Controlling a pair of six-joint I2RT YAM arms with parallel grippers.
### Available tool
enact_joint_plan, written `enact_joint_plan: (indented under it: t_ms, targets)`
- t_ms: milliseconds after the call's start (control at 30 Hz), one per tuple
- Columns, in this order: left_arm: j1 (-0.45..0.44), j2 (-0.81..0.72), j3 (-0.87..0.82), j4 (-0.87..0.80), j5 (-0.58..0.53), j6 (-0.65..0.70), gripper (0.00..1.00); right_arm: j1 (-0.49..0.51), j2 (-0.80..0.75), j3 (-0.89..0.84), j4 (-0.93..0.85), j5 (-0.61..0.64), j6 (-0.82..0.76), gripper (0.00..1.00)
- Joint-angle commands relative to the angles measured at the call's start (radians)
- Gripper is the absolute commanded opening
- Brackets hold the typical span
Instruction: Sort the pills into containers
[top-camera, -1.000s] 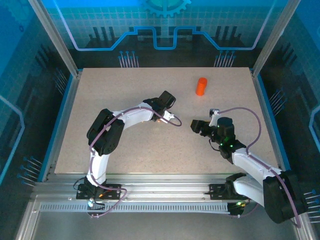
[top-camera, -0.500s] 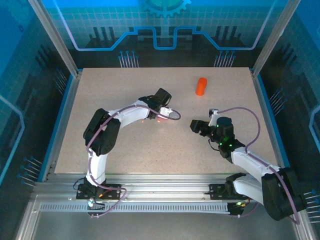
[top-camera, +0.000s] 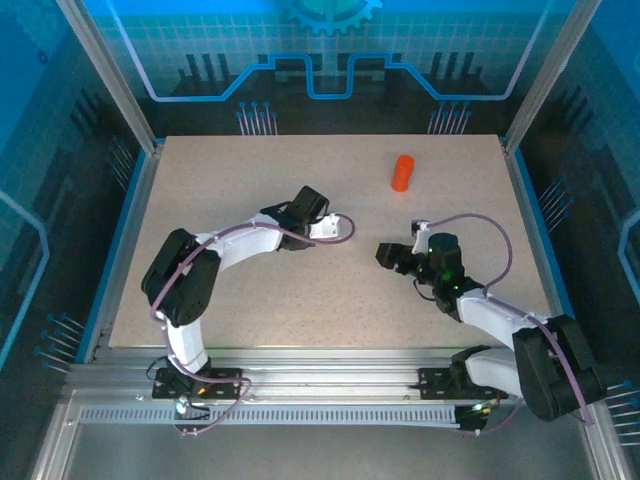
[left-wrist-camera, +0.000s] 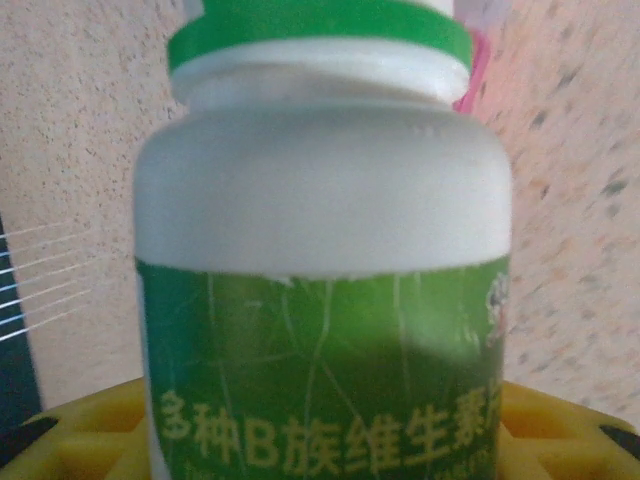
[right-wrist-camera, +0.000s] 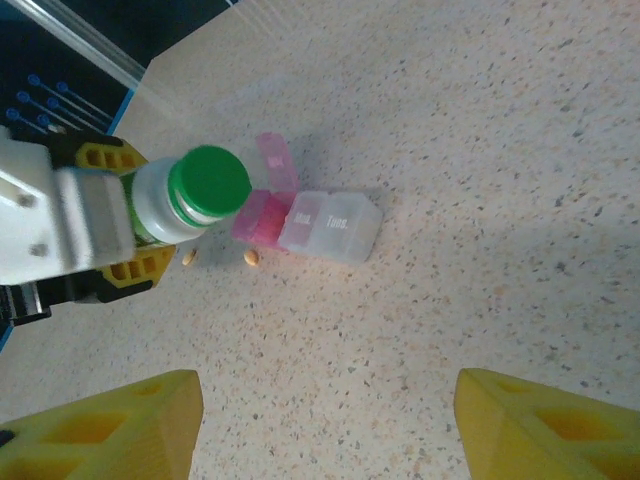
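The pill box (right-wrist-camera: 318, 222) lies on the counter (right-wrist-camera: 480, 120), its pink lid raised. Beside its pink end, the left claw (right-wrist-camera: 128, 212) grasps a green-capped white bottle (right-wrist-camera: 200, 190); two pills (right-wrist-camera: 251, 257) lie nearby. The right claw (right-wrist-camera: 320, 425) hangs released, apart from the box.

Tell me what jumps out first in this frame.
A white bottle with a green cap, clamped in the left gripper, is held beside the pill box at mid-table. The box's pink compartment stands open, with two loose pills on the table beside it. An orange cylinder sits alone near the far edge.
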Motion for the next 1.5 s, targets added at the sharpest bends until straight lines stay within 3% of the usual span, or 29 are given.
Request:
enact_joint_plan:
  t_ms: [0,100,433,633,833,967,1233,1467]
  targets:
    - [0.004,-0.126,-0.093,0.209,0.191,-0.219,0.0,-0.013,0.015,0.041,0.048,-0.09,-0.032,0.67]
    - [0.01,-0.216,-0.214,0.371,0.312,-0.325,0.0,0.002,-0.013,0.105,-0.04,-0.173,-0.059,0.65]
    - [0.052,-0.436,-0.59,1.153,0.743,-0.797,0.0,0.124,-0.213,0.393,-0.456,-0.212,-0.304,0.63]
    - [0.053,-0.453,-0.649,1.367,0.872,-0.906,0.0,0.23,-0.19,0.573,-0.618,-0.206,-0.468,0.63]
    - [0.052,-0.47,-0.653,1.405,1.037,-0.941,0.0,0.282,-0.114,0.695,-0.72,-0.261,-0.556,0.61]
    - [0.048,-0.476,-0.658,1.436,1.091,-0.966,0.0,0.33,-0.066,0.74,-0.756,-0.29,-0.622,0.61]
    - [0.019,-0.48,-0.655,1.39,1.148,-0.936,0.0,0.365,-0.007,0.759,-0.722,-0.33,-0.654,0.56]
    - [-0.02,-0.508,-0.624,1.235,1.152,-0.833,0.0,0.377,-0.003,0.743,-0.676,-0.34,-0.645,0.51]
